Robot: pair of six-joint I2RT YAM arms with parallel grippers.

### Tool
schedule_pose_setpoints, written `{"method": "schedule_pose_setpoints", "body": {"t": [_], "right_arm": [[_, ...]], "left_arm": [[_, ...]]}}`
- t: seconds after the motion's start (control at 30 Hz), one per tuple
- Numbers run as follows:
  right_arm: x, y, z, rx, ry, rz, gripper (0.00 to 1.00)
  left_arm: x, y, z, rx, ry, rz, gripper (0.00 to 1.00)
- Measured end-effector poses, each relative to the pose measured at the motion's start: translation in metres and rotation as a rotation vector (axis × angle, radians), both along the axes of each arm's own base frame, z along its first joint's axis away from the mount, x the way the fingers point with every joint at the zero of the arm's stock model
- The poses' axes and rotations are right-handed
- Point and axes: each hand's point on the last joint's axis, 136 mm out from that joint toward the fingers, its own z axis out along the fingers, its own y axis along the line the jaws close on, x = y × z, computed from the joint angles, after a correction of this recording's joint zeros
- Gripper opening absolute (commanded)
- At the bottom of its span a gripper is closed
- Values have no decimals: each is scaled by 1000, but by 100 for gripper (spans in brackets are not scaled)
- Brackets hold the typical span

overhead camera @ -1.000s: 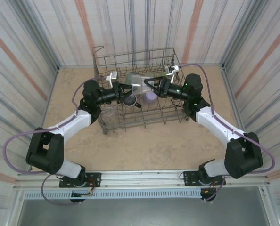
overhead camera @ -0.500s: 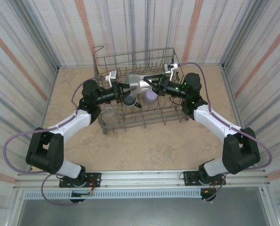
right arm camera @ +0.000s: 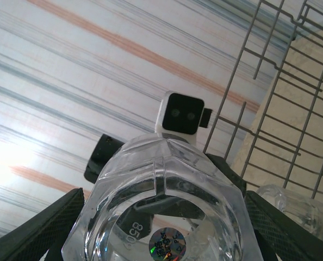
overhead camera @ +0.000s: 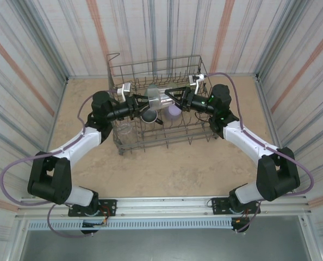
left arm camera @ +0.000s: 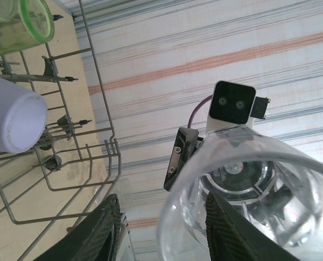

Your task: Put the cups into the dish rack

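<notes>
– Action over the dish rack (overhead camera: 134,73): a clear cup (overhead camera: 157,98) hangs on its side above the middle, with the left claw (overhead camera: 145,100) and right claw (overhead camera: 170,98) nose to nose at either end of it.

– Who has it?

– The right claw is pinching it. In the right wrist view both fingers (right arm camera: 63,217) press in on the faceted base end, 1 on each side.

– And the left?

– Spread. Its wrist view looks straight into the cup's open mouth. 1 finger (left arm camera: 110,234) stands apart outside the rim; the other shows inside the rim's outline, and I cannot tell if it touches glass.

– What's below?

– Inside the rack, a black mug (overhead camera: 149,115) sits under the left claw's tips, with a pale purple cup (overhead camera: 174,111) just beside it under the right claw. The left wrist view also catches a green cup (left arm camera: 20,22) among the tines.

– Anything else?

– 1 more clear tumbler (overhead camera: 124,129) at the rack's left wall; inside or outside, I cannot tell. The rack sits toward the far end of the tan surface (overhead camera: 167,168).
</notes>
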Motion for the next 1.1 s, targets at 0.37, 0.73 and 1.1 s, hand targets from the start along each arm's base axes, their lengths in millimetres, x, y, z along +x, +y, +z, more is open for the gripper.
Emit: {"method": "schedule_pose_setpoints", "body": {"t": [0.37, 0.73, 1.1], "right_arm": [[6, 1, 4, -25, -10, -17, 36], [14, 12, 5, -83, -32, -7, 35], [29, 34, 0, -216, -92, -5, 32]], "left_arm": [[-6, 45, 17, 96, -34, 112, 72], [-6, 113, 27, 188, -19, 280, 99], [-15, 166, 22, 276, 10, 406, 99]]}}
